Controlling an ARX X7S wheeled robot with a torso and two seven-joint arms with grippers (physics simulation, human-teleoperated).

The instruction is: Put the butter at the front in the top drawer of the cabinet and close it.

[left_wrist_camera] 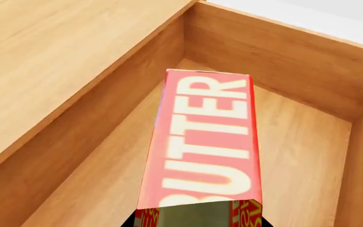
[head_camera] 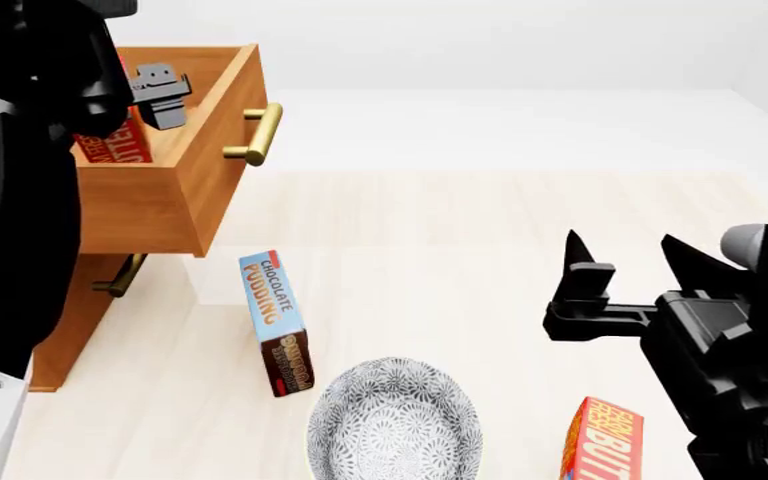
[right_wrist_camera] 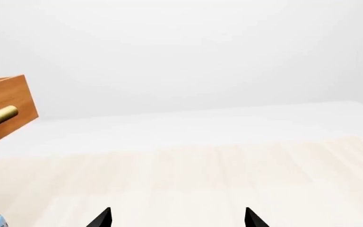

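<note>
Black angular arms, pointed black gripper (head_camera: 620, 250) fingertips.

Lighting: bright, even, diffuse; source not discernible. Shadows: faint, soft beneath the top drawer (head_camera: 184, 150) and chocolate pudding box (head_camera: 275, 320) on the pale table (head_camera: 491, 260). Glare: mild sheen on the brass handle (head_camera: 261, 135). Focus: butter (left_wrist_camera: 203, 142) lettering slightly blurred close up; elsewhere crisp, undistorted.

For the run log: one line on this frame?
left gripper: shut on butter, over open top drawer | right gripper: open, idle | drawer: not closed
</note>
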